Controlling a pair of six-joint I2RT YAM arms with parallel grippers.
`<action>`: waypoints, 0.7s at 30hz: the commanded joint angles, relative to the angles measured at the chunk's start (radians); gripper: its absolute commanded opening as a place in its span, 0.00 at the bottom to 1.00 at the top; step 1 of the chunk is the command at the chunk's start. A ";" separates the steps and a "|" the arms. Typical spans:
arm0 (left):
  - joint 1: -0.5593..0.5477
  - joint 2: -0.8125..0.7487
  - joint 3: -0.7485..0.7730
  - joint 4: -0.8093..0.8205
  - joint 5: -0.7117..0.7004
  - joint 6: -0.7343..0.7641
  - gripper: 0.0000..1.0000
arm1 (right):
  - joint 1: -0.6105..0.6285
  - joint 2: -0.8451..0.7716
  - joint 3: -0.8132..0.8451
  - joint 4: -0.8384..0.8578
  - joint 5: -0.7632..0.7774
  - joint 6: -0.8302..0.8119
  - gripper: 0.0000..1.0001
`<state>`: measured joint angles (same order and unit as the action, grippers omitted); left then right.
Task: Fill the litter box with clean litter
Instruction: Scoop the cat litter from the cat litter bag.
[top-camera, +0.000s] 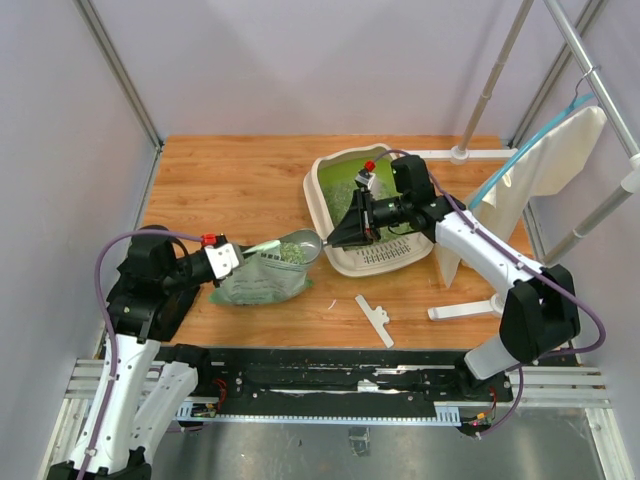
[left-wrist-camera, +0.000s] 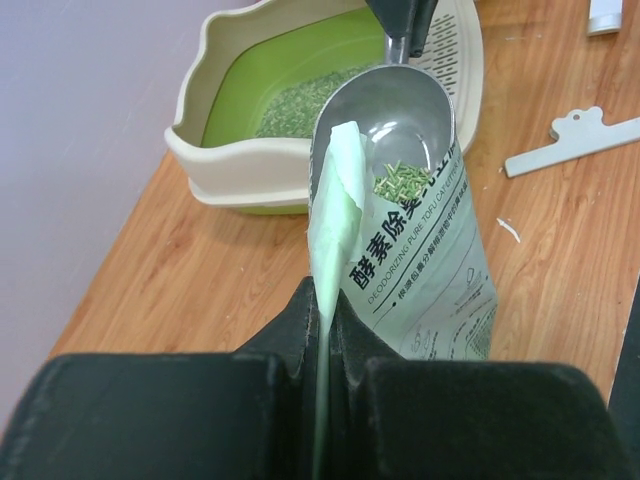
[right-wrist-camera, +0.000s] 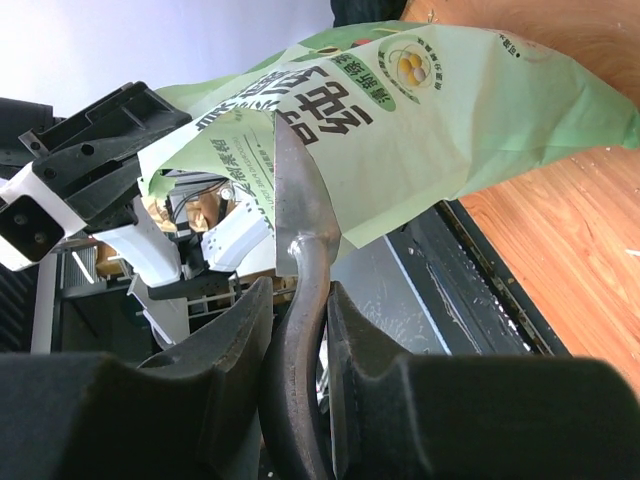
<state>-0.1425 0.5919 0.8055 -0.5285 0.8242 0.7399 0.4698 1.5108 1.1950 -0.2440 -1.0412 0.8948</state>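
Observation:
The cream litter box (top-camera: 312, 200) (left-wrist-camera: 250, 170) with its green inside stands at the back of the table, a patch of clean litter (left-wrist-camera: 300, 100) on its floor. To the left of it the light green printed bag (top-camera: 262, 280) (left-wrist-camera: 430, 280) (right-wrist-camera: 450, 120) is held up, mouth toward the box. My left gripper (top-camera: 238, 255) (left-wrist-camera: 327, 300) is shut on the bag's top edge. My right gripper (top-camera: 338, 238) (right-wrist-camera: 300, 295) is shut on the handle of a silver scoop (top-camera: 305, 247) (left-wrist-camera: 400, 110) (right-wrist-camera: 295, 200). The scoop's bowl sits in the bag's mouth with a few granules (left-wrist-camera: 398, 182) in it.
The box's near rim is cream and slotted. A flat white plastic piece (top-camera: 375, 320) (left-wrist-camera: 575, 140) lies on the wood near the front. At the right stand a white rack (top-camera: 470, 308) and a hanging cloth (top-camera: 540, 170).

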 joint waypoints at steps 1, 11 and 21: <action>0.010 -0.040 0.066 0.232 0.039 0.027 0.00 | -0.068 -0.038 -0.029 0.053 -0.007 0.021 0.01; 0.009 -0.037 0.078 0.193 0.031 0.043 0.00 | -0.003 -0.022 0.111 -0.008 0.062 0.019 0.01; 0.010 -0.040 0.110 0.117 0.005 0.099 0.01 | -0.031 -0.050 0.102 -0.077 0.084 -0.023 0.01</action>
<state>-0.1329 0.5930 0.8135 -0.5674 0.7807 0.7929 0.4683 1.5013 1.2705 -0.3271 -0.9760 0.8944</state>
